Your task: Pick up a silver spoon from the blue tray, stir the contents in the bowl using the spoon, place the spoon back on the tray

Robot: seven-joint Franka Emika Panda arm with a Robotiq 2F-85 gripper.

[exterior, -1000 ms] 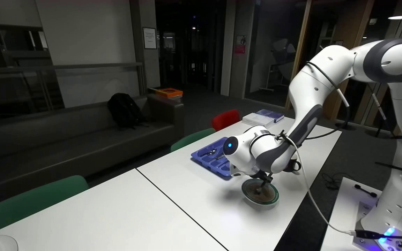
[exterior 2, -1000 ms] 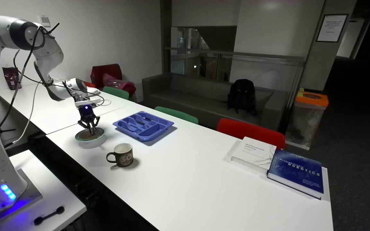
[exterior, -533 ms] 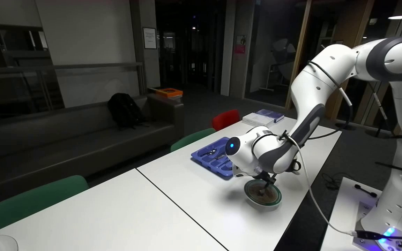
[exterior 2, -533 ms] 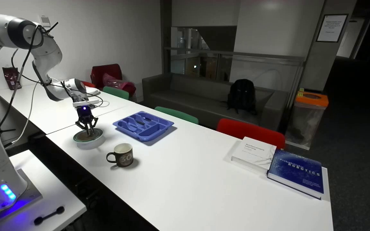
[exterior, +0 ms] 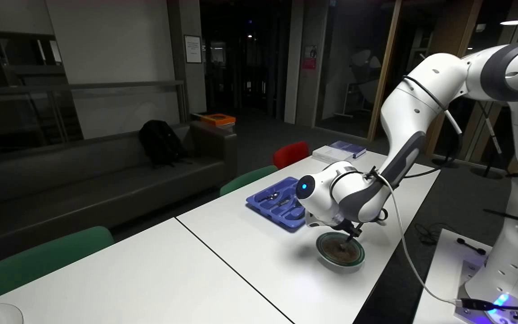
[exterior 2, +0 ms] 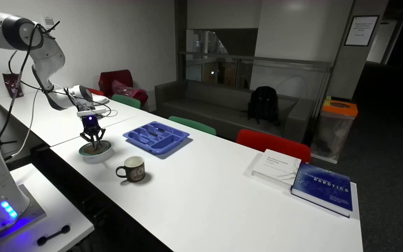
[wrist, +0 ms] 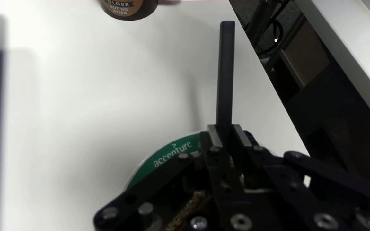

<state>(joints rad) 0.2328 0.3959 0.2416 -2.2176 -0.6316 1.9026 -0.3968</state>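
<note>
Wrist view: I've got the jaws clenched on the dark handle of the spoon (wrist: 226,70), one jaw per side, handle sticking up above them. Right below is the bowl (wrist: 172,155), green rim printed "accenture", mostly hidden behind my jaws. In an exterior view I get a pale bit of the spoon's lower part, down at the brown contents (exterior: 336,254) of the bowl; can't tell how deep it goes. Bowl stands on the white worktop (exterior 2: 205,196), near the long edge on the robot's side.

Next, the blue tray (exterior 2: 164,142): near the bowl, apart from it, in both exterior views; wrist view gives me just a blue strip at left. Some cutlery (exterior: 273,196) in its compartments, one piece with a shiny end, rest too small to sort. Dark mug (exterior 2: 135,171) upright near the bowl, not touching.

Well along the worktop: white book (exterior 2: 276,166), blue book (exterior 2: 324,189), side by side. Red chair (exterior 2: 274,140) and green chair (exterior 2: 191,124) at the long edge opposite the robot. Beyond them, black backpack (exterior 2: 264,105) on a sofa (exterior 2: 205,109); bin (exterior 2: 331,136) with orange lid just beside the sofa's end.
</note>
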